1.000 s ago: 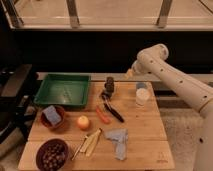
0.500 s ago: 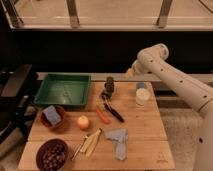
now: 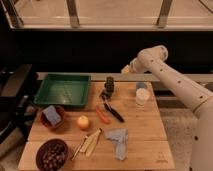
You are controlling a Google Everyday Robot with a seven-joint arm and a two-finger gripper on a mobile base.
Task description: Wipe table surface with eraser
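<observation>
- Light-brown wooden table surface (image 3: 142,125) looks the same as half a second and a full second ago; nothing on it has shifted.
- Arm (image 3: 176,84) and gripper (image 3: 127,69) also sit where they were in both earlier frames, with no visible movement.
- From the right edge the white arm climbs leftward to a rounded joint, then bends down and left to the gripper.
- That gripper hangs in the air over the far edge of the table, behind the gap between the eraser (image 3: 109,85) and the white cup (image 3: 142,96), touching neither.
- Its fingers are spread apart and nothing is between them.
- Near the far edge the small dark eraser stands on the table, just right of the green tray (image 3: 62,90) and left of the cup.
- Nearer the front lie a black-handled tool (image 3: 114,112), an orange stick (image 3: 102,116), an orange ball (image 3: 83,122) and a blue-grey cloth (image 3: 118,141).
</observation>
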